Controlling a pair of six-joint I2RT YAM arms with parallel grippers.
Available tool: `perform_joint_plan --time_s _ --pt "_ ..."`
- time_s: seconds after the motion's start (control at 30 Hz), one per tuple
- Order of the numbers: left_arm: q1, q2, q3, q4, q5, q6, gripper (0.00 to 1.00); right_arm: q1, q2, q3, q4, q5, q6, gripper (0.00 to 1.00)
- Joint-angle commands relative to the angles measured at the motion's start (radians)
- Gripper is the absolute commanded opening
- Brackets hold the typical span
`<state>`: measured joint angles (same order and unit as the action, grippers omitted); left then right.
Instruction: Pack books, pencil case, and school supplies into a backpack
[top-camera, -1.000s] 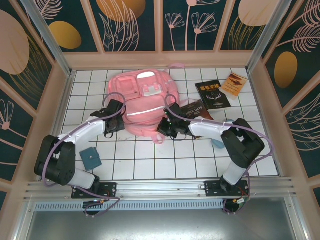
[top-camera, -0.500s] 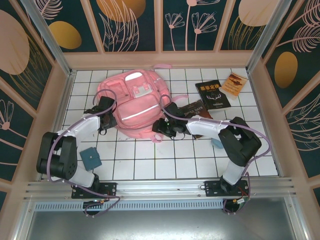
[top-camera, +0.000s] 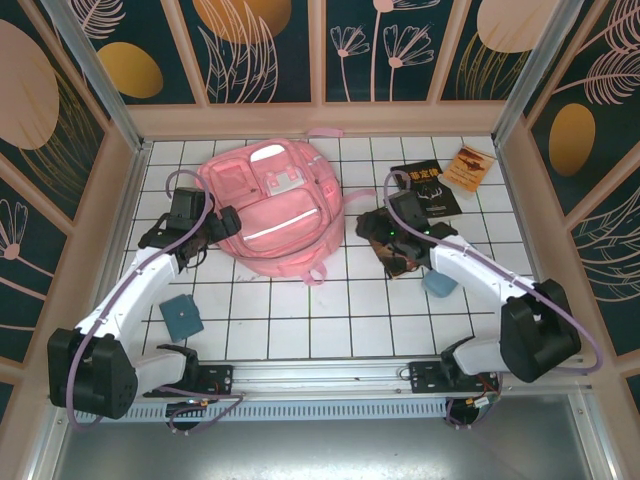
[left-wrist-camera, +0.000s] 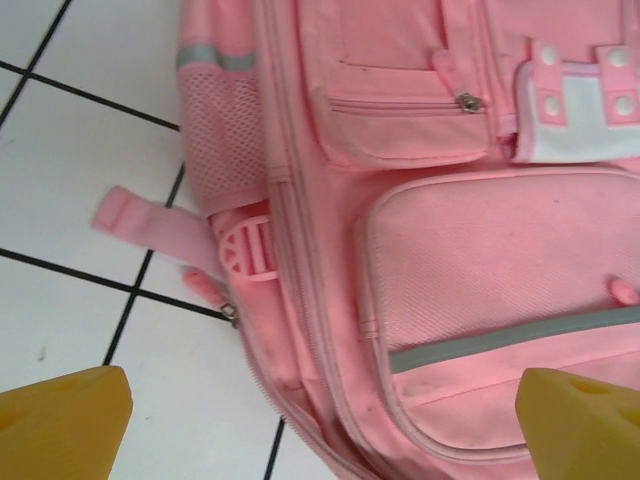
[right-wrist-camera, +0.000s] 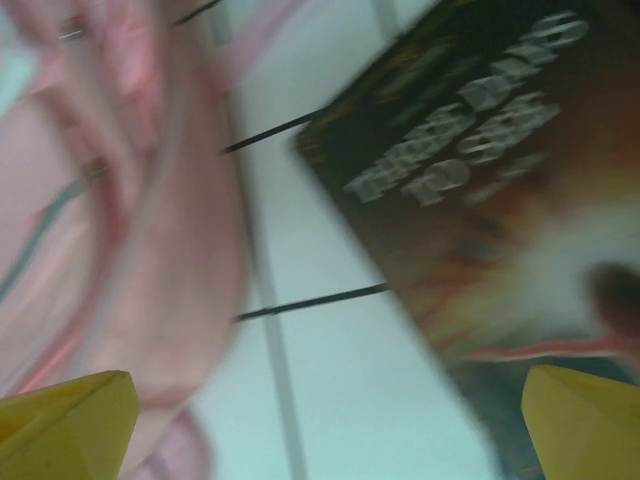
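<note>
SCHOOL BAG AWAITS LOADING: A pink backpack (top-camera: 275, 205) is seen lying flat, front pockets up, on the white tiled table (top-camera: 330, 320), its top toward the far wall. To its right a black paperback (top-camera: 428, 192) is laid out. A brown-covered book (right-wrist-camera: 480, 200) lies nearer the bag, and an orange booklet (top-camera: 467, 167) lies farthest off, by the right wall. Two small things are left nearer the front: a teal item (top-camera: 181, 316) beside the left arm and a pale blue item (top-camera: 440, 283) beside the right arm (which of them is the pencil case cannot be told). The left gripper (left-wrist-camera: 320, 425) is held at the backpack's left flank, jaws spread wide with nothing gripped. The right gripper (right-wrist-camera: 325, 420) is poised over the bag-side edge of the brown-covered book, likewise spread and empty; that wrist's view is blurred. Nothing is judged to have been packed so far. The coming move is thought to turn on one relation. The brown-covered book lies directly beneath the right gripper, its long edge slanting away from the bag. The backpack lies just beside it on the left, so the right arm is the nearer one.
</note>
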<state>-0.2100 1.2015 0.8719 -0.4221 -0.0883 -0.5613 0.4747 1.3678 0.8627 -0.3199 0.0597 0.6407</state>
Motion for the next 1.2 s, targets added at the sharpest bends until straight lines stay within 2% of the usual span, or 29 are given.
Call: perform_joint_plan --time_s 0.0,0.13,0.33,0.5,0.63,0.67,0.73,0.8,0.93,1.03,1.17 --pt "0.003 0.002 0.040 0.070 0.082 0.040 0.99 -0.069 0.064 -0.001 -0.013 0.021 -0.076 0.99" --pt "0.002 0.033 0.073 0.133 0.160 0.060 0.98 -0.125 0.185 0.039 0.025 -0.040 -0.095 0.98" --pt "0.002 0.086 0.095 0.208 0.281 0.039 0.99 -0.112 0.304 0.082 0.015 -0.100 -0.057 0.93" --pt "-0.017 0.094 0.062 0.315 0.412 -0.042 0.99 -0.051 0.256 -0.038 0.050 -0.193 0.128 0.88" --pt "-0.089 0.119 0.068 0.327 0.397 -0.076 0.98 0.059 0.175 -0.112 0.069 -0.212 0.301 0.87" --pt "-0.109 0.130 0.076 0.326 0.391 -0.082 0.98 0.067 0.163 -0.118 0.080 -0.233 0.314 0.84" --pt "-0.156 0.162 0.094 0.322 0.383 -0.087 0.99 0.067 0.133 -0.094 0.044 -0.233 0.289 0.81" --pt "-0.192 0.194 0.125 0.314 0.369 -0.100 0.98 0.062 0.090 -0.043 -0.022 -0.169 0.235 0.81" --pt "-0.258 0.239 0.164 0.315 0.342 -0.127 0.98 -0.038 0.024 0.003 -0.101 -0.093 0.104 0.79" --pt "-0.303 0.263 0.187 0.316 0.319 -0.135 0.98 -0.113 0.032 0.007 -0.142 -0.061 0.019 0.74" --pt "-0.349 0.299 0.213 0.325 0.311 -0.152 0.97 -0.157 0.088 0.016 -0.158 -0.074 -0.105 0.69"
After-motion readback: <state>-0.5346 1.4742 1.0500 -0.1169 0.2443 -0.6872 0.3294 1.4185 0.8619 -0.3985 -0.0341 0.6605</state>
